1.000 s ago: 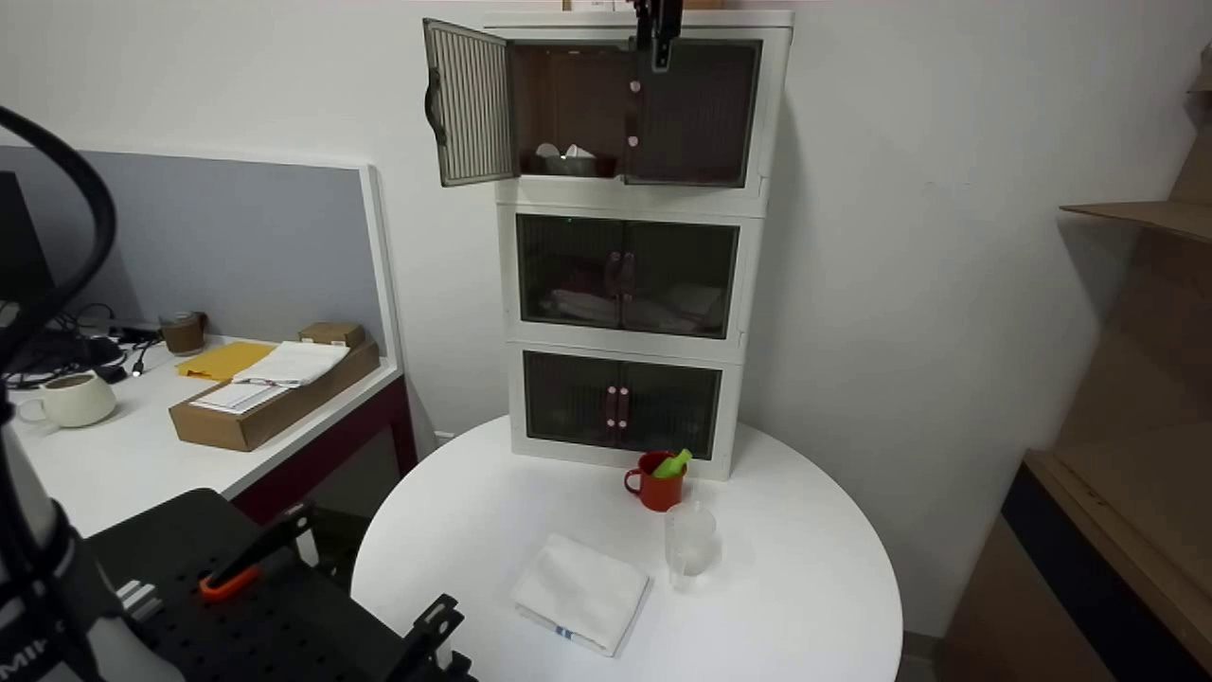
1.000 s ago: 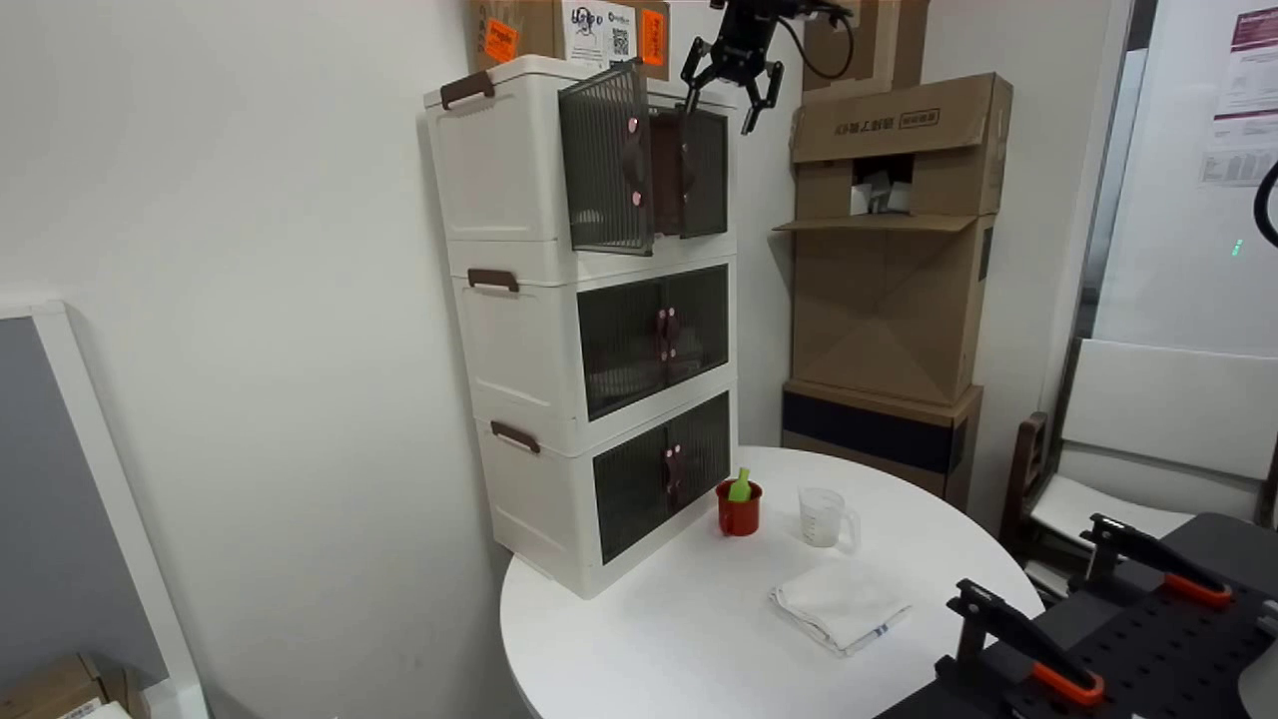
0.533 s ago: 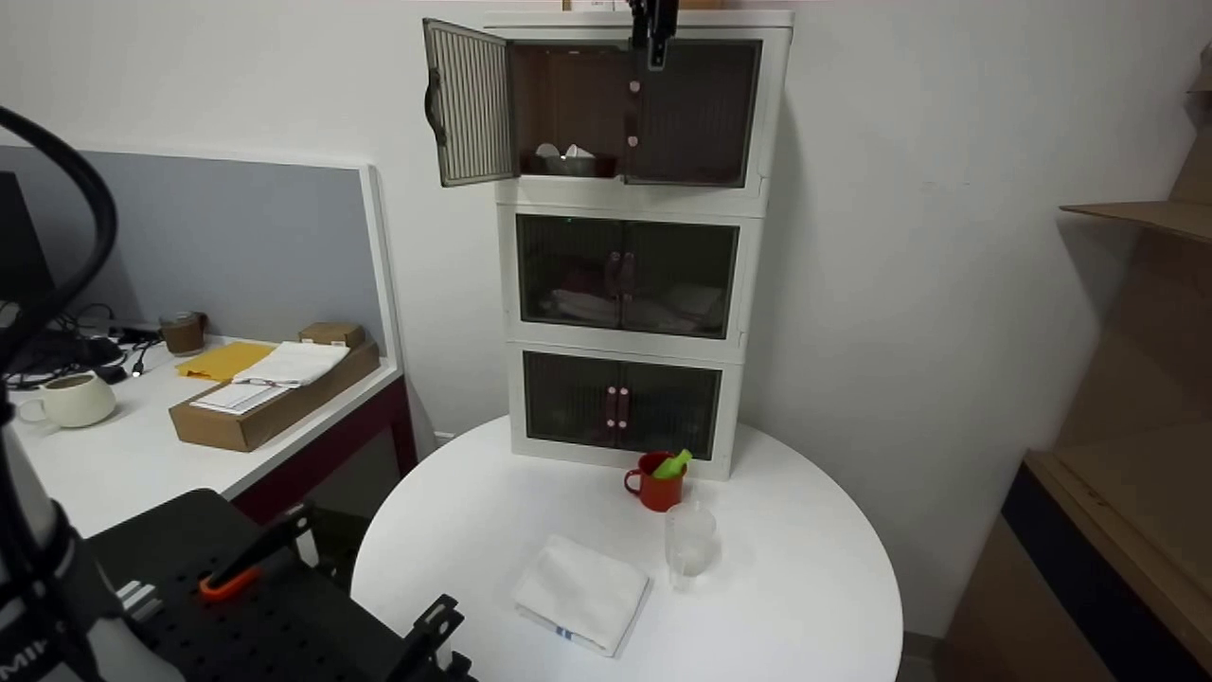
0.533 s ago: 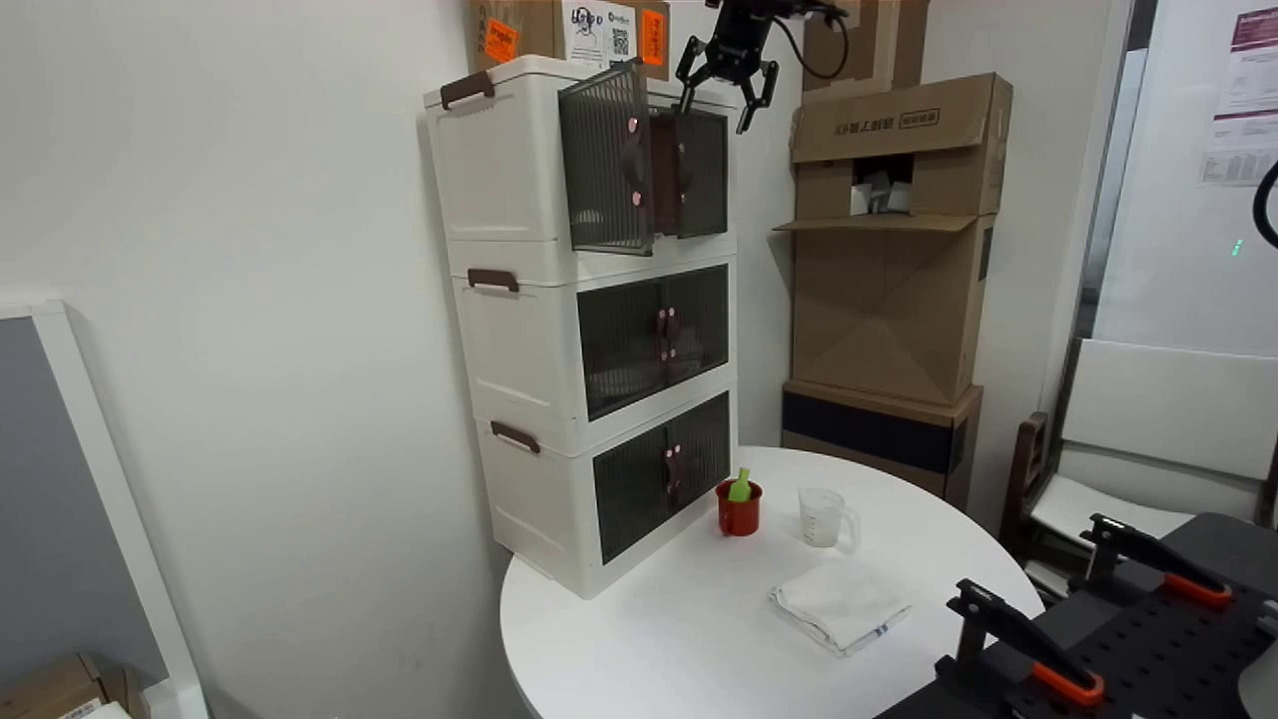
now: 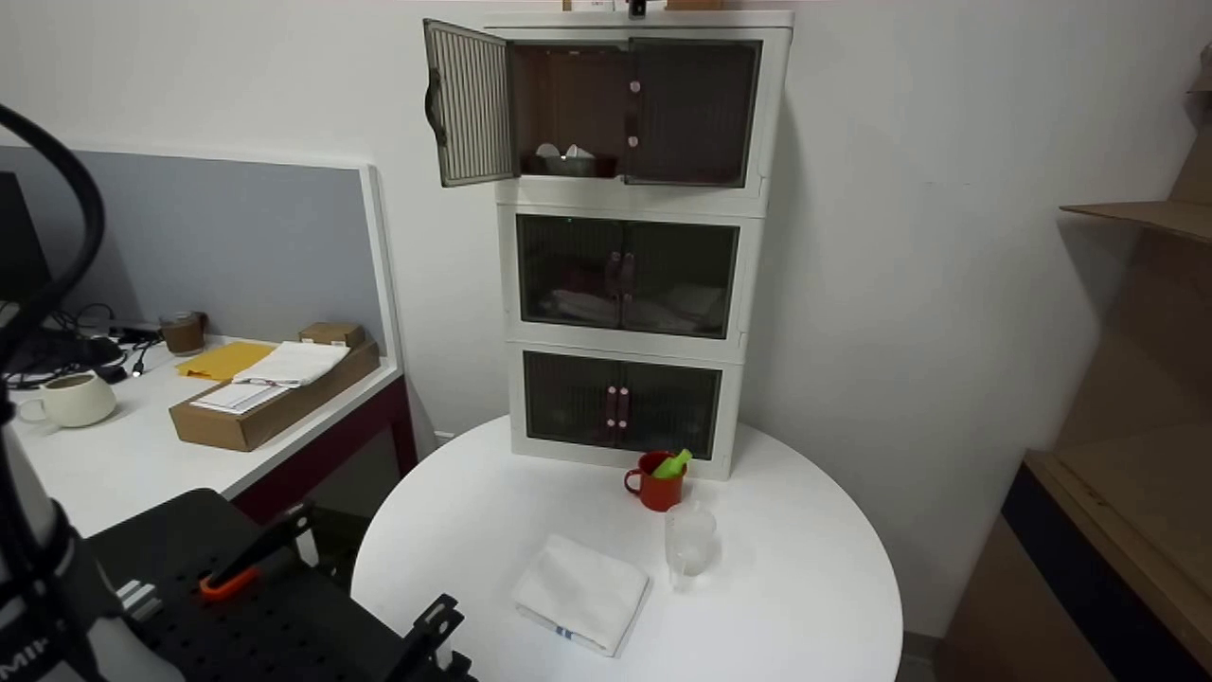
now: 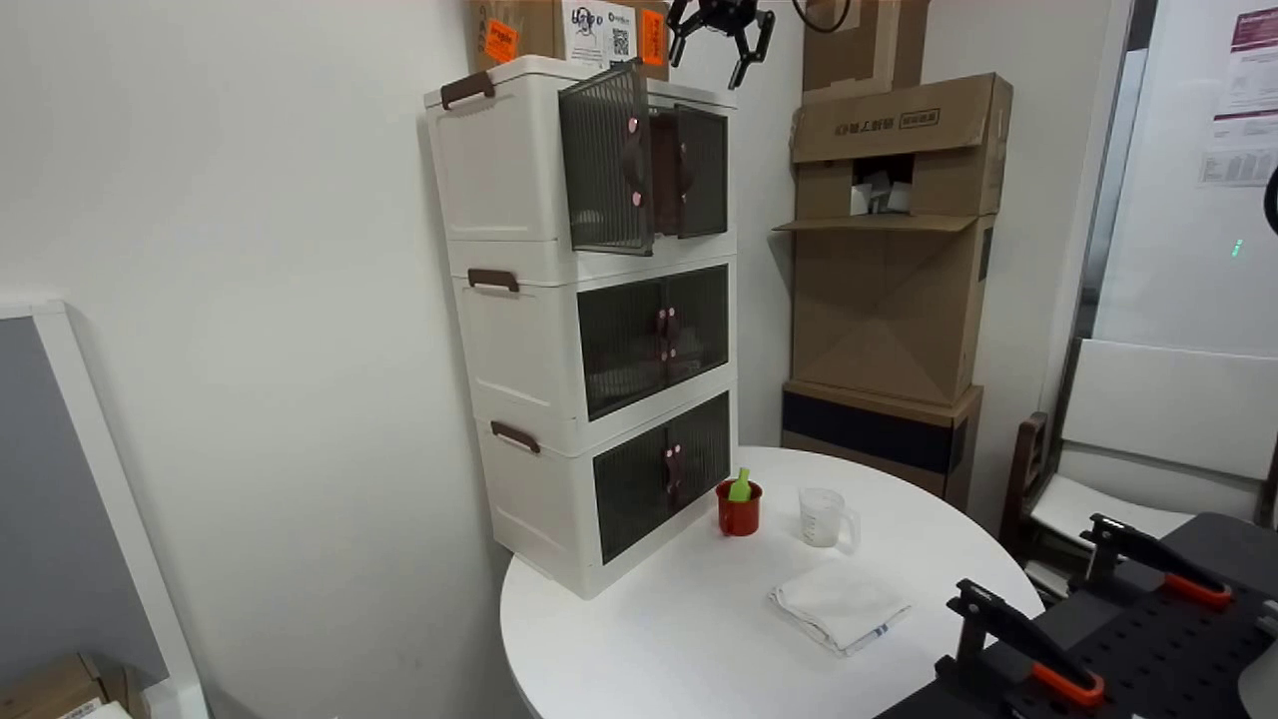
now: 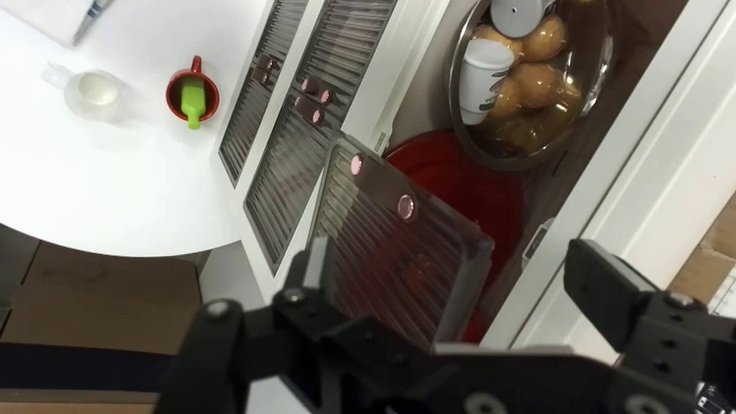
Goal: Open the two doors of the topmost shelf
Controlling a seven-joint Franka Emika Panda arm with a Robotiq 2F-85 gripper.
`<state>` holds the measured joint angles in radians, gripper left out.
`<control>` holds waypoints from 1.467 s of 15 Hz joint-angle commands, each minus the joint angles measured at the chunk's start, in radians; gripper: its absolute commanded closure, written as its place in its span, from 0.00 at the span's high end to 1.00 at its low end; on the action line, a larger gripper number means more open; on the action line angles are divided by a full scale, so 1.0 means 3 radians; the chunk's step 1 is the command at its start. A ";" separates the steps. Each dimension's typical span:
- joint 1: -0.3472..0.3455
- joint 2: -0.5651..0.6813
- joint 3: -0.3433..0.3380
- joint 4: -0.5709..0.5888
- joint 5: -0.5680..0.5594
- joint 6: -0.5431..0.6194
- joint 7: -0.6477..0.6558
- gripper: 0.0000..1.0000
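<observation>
Just raised the end effector (image 6: 706,73), spread and empty, near the topmost shelf (image 5: 573,104), leaving the wide-swung door (image 5: 473,109) seemingly done, the partly open door (image 5: 698,114) probably yet to finish.

Evenly lit in here, bit grey on the wall (image 5: 947,313), w/ soft shade beside the cabinet (image 5: 630,199) in both exterior views. Light seems to come from above, b/c the cardboard flap (image 5: 1150,214) shades the wall below. Tabletop (image 5: 786,616) v. bright, see-thru cup (image 5: 690,540) nearly lost on it. Topmost shelf (image 5: 573,104) dim inside; thru the lower doors (image 5: 568,265) shapes go murky. Wrist view: glints on the bowl (image 7: 512,163), gripper (image 7: 451,253) up close & blurry.
</observation>
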<state>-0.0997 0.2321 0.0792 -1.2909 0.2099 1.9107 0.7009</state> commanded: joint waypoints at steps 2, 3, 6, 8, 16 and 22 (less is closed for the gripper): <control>-0.0030 0.0109 -0.0004 0.0150 0.0024 -0.0140 -0.0024 1.00; -0.0035 0.0144 -0.0007 0.0171 0.0026 -0.0136 -0.0021 1.00; -0.0047 0.0247 0.0004 0.0244 0.0043 -0.0108 -0.0041 1.00; -0.0040 0.0336 0.0015 0.0332 0.0039 -0.0117 -0.0047 1.00; 0.0013 0.0706 0.0043 0.0659 -0.0006 -0.0126 -0.0003 1.00; -0.0005 0.0597 -0.0084 0.0442 -0.0192 -0.0209 0.0173 1.00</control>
<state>-0.1013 0.4183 0.0769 -1.1447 0.1870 1.8702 0.7143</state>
